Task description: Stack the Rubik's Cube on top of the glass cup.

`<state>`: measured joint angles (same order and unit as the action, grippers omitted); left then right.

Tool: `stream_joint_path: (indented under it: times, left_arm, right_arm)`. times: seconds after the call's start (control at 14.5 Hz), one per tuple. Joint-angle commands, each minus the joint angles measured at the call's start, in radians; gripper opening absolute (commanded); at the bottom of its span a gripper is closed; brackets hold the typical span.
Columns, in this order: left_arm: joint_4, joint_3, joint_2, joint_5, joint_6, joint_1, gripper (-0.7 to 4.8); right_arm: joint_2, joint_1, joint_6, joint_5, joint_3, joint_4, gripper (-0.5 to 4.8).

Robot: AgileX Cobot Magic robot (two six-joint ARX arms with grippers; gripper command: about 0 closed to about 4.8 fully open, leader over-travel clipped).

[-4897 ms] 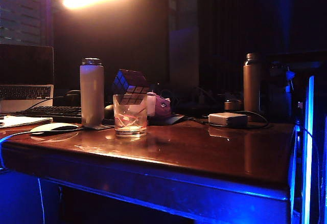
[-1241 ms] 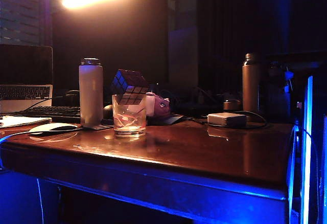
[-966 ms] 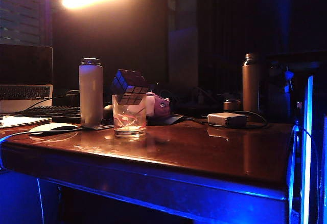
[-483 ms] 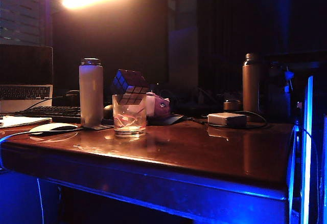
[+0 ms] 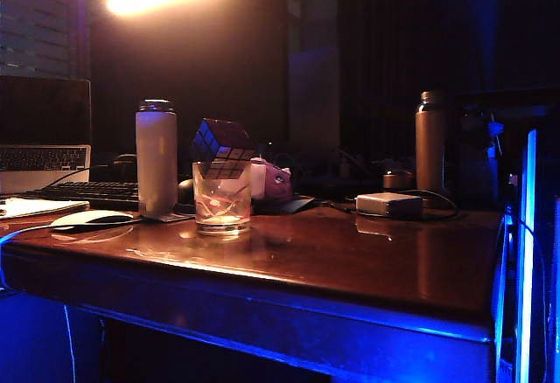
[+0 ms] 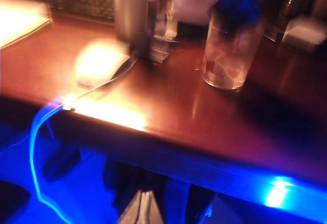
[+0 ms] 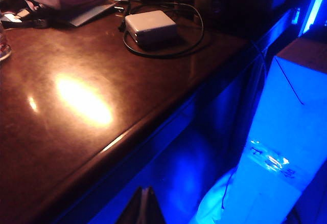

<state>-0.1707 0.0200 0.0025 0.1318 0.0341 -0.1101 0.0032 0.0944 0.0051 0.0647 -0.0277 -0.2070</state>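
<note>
My small Rubik's Cube (image 5: 223, 147), black-framed with dim coloured tiles, sits tilted, one corner dipped into the mouth of the short clear glass cup (image 5: 222, 199) with pinkish swirl marks. In the exterior view the pair stands left of centre on the glossy dark wooden tabletop (image 5: 350, 256), and nothing of mine touches it. Just left of the cup stands a tall white cylindrical bottle (image 5: 157, 157) with a metal cap. A flat white mouse (image 5: 92, 218) lies nearer the left edge, with a dark keyboard (image 5: 87, 192) and an open laptop (image 5: 44, 134) behind it. Right of centre lies a flat pale rectangular box (image 5: 390, 204) with a dark cable looped round it, and a tall metal bottle (image 5: 430, 141) stands behind that.

Neither arm shows in the exterior view. In my left wrist view, blurred, my left pincer (image 6: 144, 208) shows only as pale tips at the bottom edge, below the front edge of the tabletop; they look pressed together, holding nothing. The cup appears in the upper right of that frame, the cube a dark blur above its rim. In my right wrist view my right pincer (image 7: 144, 206) is nearly shut, its dark tips close together at the bottom edge, also below the tabletop's edge.
</note>
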Motion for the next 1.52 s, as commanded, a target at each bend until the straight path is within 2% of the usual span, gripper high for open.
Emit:
stream_joint_path:
  times: [0.07,0.21,0.48,0.97,1.03,1.17,1.24,1.52]
  left_arm:
    - [-0.008,-0.003,-0.002,0.003,-0.004,0.003,-0.01]
    - [-0.008,-0.003,-0.002,0.006,-0.004,0.027,-0.01]
    - [0.000,-0.012,-0.002,0.002,-0.004,0.150,-0.01]
    - [0.005,-0.014,-0.002,0.000,-0.004,0.151,-0.01]
    - [0.003,-0.014,-0.002,-0.032,-0.003,0.151,-0.01]
    - [-0.005,-0.014,-0.002,-0.225,-0.003,0.151,-0.01]
    - [-0.003,-0.014,-0.002,-0.240,-0.003,0.151,-0.01]
    - [-0.013,-0.014,-0.002,-0.102,-0.024,0.151,-0.01]
  right_arm:
    - [-0.001,0.000,0.003,-0.002,0.004,-0.005,-0.03]
    - [-0.001,0.000,0.003,-0.002,0.004,-0.004,-0.03]
    - [-0.001,0.000,0.002,-0.002,0.004,-0.003,-0.01]
    - [-0.001,0.000,0.002,-0.002,0.004,-0.003,-0.01]
    - [-0.001,0.000,0.002,-0.002,0.004,-0.003,-0.01]
    - [-0.001,0.000,0.002,-0.002,0.004,-0.003,-0.01]
    - [-0.001,0.000,0.002,-0.002,0.004,-0.003,-0.01]
    - [-0.001,0.000,0.002,-0.002,0.004,-0.003,-0.01]
